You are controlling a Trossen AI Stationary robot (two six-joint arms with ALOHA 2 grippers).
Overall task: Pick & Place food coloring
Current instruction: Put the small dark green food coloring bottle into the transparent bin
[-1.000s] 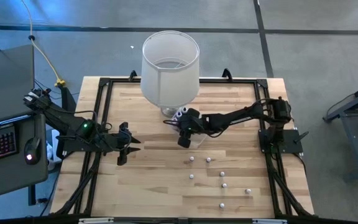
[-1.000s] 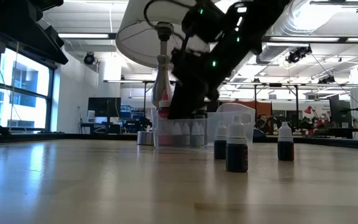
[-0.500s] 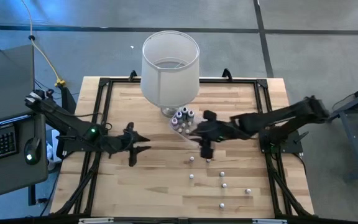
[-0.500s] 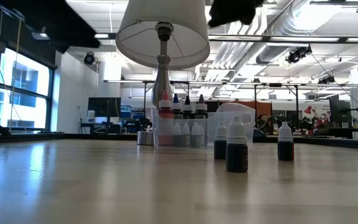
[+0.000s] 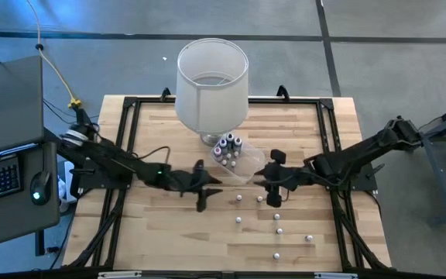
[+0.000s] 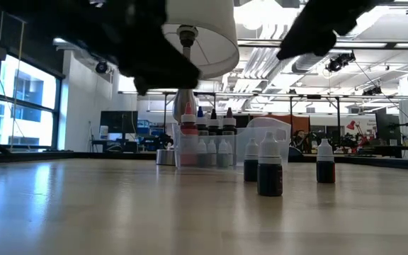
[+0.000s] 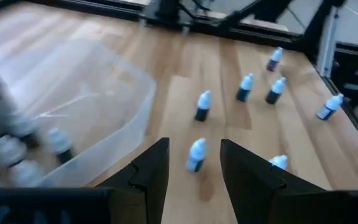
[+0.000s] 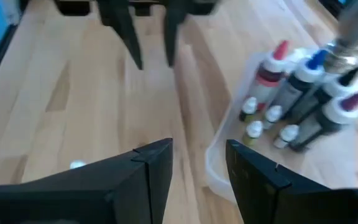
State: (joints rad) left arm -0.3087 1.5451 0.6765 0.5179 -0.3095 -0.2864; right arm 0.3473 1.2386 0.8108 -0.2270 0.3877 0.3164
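The left pincer [image 5: 200, 200] hovered over the worktop [image 5: 153, 132] left of centre, its fingers parted with a clear gap and holding nothing. In the left wrist view, one upright food coloring bottle [image 7: 196, 155] stood directly beyond that gap, on the pincer's line of approach, with its long axis vertical. To the right of this pincer lay the clear tub [image 5: 248, 164], which already held several bottles beside the lampshade [image 5: 212, 74]. The loose food coloring bottles [image 5: 278, 230] stood scattered on the worktop toward the front right, all apart from one another. The right pincer [image 5: 273, 195] hovered just beside the tub's right edge, likewise parted and empty. Both pincers were near the closest loose bottles; judging by alignment, the left one was better placed for the next grasp.
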